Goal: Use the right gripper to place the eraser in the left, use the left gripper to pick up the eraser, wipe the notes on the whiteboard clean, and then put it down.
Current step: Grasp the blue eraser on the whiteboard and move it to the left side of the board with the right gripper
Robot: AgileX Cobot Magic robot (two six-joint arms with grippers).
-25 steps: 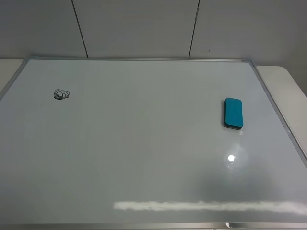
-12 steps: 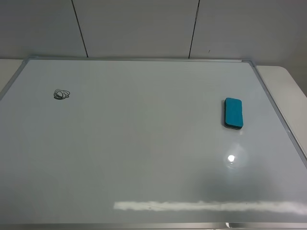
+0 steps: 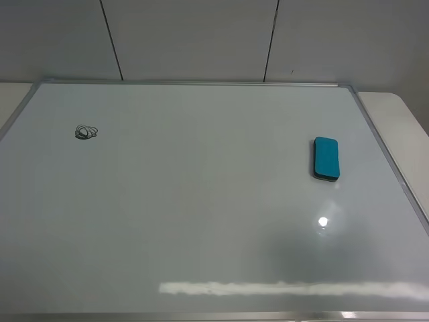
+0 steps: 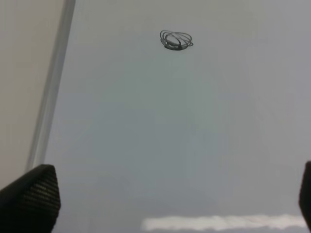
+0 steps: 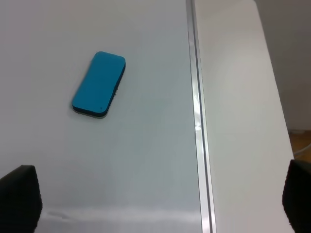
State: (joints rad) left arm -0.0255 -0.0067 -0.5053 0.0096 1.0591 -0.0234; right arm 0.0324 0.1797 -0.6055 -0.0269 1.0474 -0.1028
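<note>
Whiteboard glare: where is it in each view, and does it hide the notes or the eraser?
Exterior high: a round hotspot on the whiteboard just nearer the camera than the eraser, plus a long streak along the near edge; the notes are clear of both. Left wrist: a streak, well apart from the notes. Right wrist: only a glint on the frame; eraser sharp.

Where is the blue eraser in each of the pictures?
Exterior high: the eraser lies on the whiteboard, on its right side, near the silver frame.
Left wrist: not in it; only the notes show.
Right wrist: the eraser lies flat on the board, beside the same frame edge.
Shared landmark: that silver frame edge, seen in both.
</note>
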